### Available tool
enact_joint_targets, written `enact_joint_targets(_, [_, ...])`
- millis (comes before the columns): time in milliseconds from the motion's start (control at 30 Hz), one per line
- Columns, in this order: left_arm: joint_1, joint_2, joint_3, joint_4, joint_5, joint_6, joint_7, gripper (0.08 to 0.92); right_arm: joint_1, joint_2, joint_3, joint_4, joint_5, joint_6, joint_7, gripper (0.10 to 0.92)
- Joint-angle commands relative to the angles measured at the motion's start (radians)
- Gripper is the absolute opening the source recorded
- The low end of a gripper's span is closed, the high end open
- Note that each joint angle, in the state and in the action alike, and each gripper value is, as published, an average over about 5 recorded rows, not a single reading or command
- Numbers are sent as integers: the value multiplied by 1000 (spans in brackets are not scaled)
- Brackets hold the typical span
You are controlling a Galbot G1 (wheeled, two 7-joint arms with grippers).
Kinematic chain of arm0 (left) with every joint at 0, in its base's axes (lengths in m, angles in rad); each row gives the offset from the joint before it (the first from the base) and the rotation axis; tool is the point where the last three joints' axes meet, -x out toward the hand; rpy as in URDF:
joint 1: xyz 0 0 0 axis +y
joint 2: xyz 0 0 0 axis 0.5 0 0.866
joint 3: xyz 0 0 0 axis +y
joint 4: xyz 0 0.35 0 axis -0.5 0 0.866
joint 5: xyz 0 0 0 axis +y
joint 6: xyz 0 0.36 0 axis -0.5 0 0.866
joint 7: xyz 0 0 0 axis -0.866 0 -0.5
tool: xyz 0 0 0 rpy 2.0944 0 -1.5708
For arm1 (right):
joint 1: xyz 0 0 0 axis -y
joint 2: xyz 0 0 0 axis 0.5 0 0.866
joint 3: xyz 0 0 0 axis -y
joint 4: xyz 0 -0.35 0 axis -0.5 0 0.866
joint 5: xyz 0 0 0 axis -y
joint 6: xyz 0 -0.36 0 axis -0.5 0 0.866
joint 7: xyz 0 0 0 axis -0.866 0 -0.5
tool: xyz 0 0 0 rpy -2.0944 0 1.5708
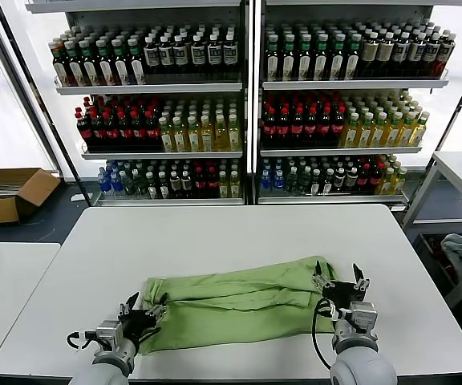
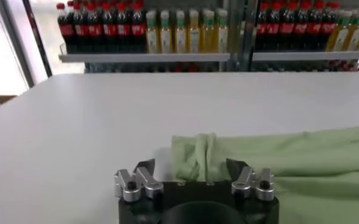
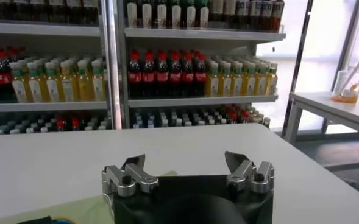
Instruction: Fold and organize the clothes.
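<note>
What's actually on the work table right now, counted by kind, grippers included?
Light green shirt, folded into a long band on the white table: 1
Grippers over the shirt's ends, both with fingers open: 2, the left gripper and the right gripper
Total: 3

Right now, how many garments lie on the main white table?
1: a light green shirt, folded into a long strip across the table's near half, between the left gripper and right gripper. Nothing else shows there.
</note>
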Motion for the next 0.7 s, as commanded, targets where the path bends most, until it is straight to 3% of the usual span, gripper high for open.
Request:
enact_joint_targets(33, [13,-12,-1,29,-51,27,12,686,1,-5,1,14,6,0,0,823])
enact_joint_targets(267, [24,-10,0,23,-62,28,30,595,6,-9,10,15,11,-2,4,823])
enact_joint_targets(700, [14,5,-44,1,-39,-43,33,207,20,-14,10,21,11,-4,10,823])
